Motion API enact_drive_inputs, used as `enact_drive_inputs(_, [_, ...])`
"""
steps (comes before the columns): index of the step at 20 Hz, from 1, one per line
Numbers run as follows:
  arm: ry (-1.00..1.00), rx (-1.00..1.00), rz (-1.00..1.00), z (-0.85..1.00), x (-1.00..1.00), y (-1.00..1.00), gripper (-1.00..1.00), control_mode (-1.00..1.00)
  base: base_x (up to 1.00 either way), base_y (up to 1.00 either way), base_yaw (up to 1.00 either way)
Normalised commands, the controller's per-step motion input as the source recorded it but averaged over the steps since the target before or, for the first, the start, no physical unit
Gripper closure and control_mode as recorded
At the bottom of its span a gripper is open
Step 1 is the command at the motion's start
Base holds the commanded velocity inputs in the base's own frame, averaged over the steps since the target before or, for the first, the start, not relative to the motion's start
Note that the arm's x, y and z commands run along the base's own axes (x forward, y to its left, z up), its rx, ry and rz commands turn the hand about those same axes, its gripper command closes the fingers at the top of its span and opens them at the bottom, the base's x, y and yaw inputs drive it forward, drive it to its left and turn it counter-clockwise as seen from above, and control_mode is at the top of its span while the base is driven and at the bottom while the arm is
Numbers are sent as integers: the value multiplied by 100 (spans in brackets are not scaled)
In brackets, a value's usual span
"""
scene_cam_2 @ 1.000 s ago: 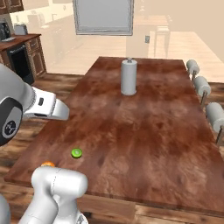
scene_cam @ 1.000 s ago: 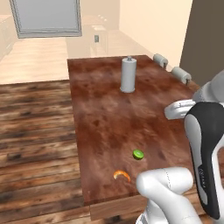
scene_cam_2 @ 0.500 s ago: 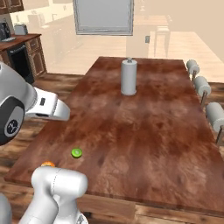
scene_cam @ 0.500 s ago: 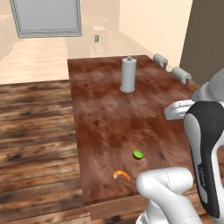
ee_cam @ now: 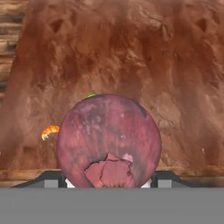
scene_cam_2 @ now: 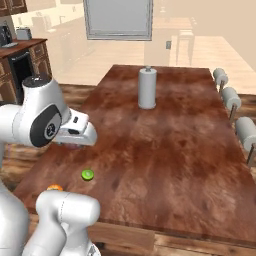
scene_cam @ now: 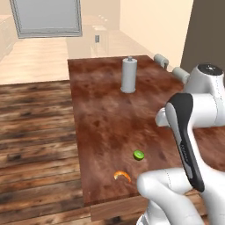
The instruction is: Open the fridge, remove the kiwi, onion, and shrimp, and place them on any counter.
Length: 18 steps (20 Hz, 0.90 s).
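The arm has moved; hand [ee_cam: 109, 186] grips the reddish-purple onion [ee_cam: 109, 140], mottled and round, above the counter [ee_cam: 131, 57].

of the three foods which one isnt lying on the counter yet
The onion, the reddish-purple ball between the gripper's jaws; the kiwi and shrimp lie on the counter.

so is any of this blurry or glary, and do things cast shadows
Left base view: even flat light, no glare, kiwi and shrimp sharp, little shadow under them. Right base view: background washed pale, paper towel roll crisp. Hand view: onion looms large and soft-edged, counter texture smeared.
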Motion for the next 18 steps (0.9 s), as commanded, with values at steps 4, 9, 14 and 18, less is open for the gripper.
enact_drive_inputs(4, [22,0,0,-75,61,-6,100,-100,0,0,0])
enact_drive_inputs(9, [4,4,0,-75,54,-19,100,-100,0,0,0])
enact_drive_inputs(14, [0,7,0,-72,69,-21,100,-100,0,0,0])
enact_drive_inputs(18, [0,8,0,-74,68,-19,100,-100,0,0,0])
